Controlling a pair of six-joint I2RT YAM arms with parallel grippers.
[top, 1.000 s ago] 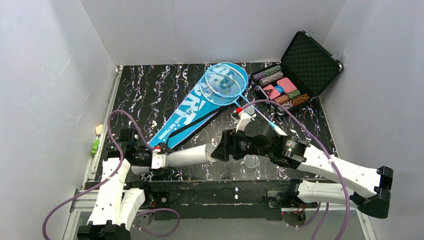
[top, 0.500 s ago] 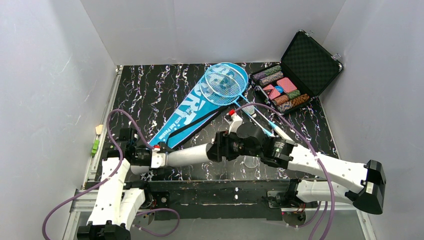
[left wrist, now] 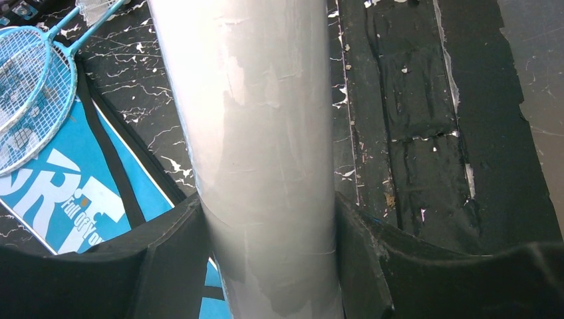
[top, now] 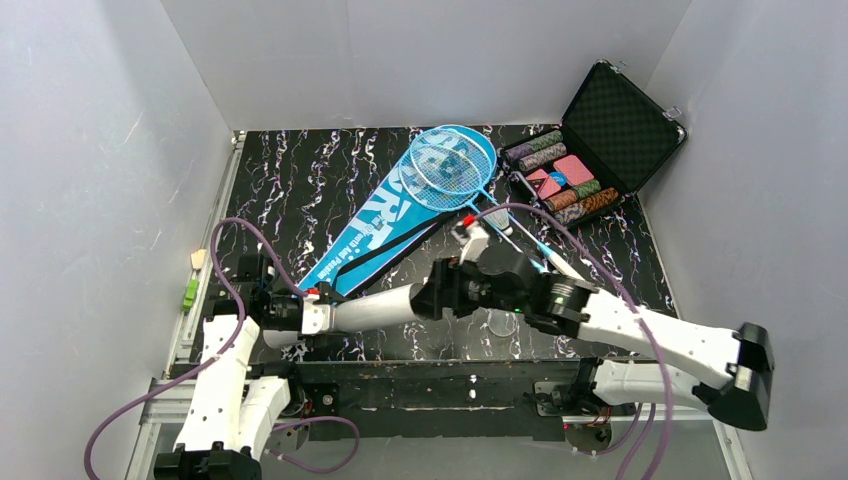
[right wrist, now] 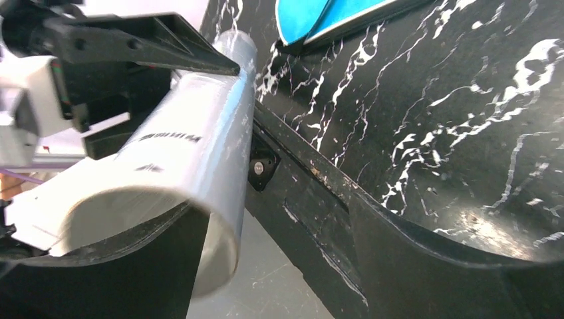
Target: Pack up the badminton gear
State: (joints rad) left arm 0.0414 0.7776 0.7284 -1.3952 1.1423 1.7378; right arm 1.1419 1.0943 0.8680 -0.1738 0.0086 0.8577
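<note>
Left end effector (left wrist: 266, 219) clamped on the long white tube (left wrist: 246, 100) near one end. The tube lay level above the near worktop (top: 300, 180), mouth toward the right. Right end effector (right wrist: 286, 232) spread wide at that mouth, gripping nothing, one finger just beside the rim. Risk: a nudge there could lever the tube round in its single grip. Bag (top: 385, 220) and rackets (top: 452, 165) lay at far centre.

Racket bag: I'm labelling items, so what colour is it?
The racket bag is blue with white lettering, clearest in the top external view.
</note>
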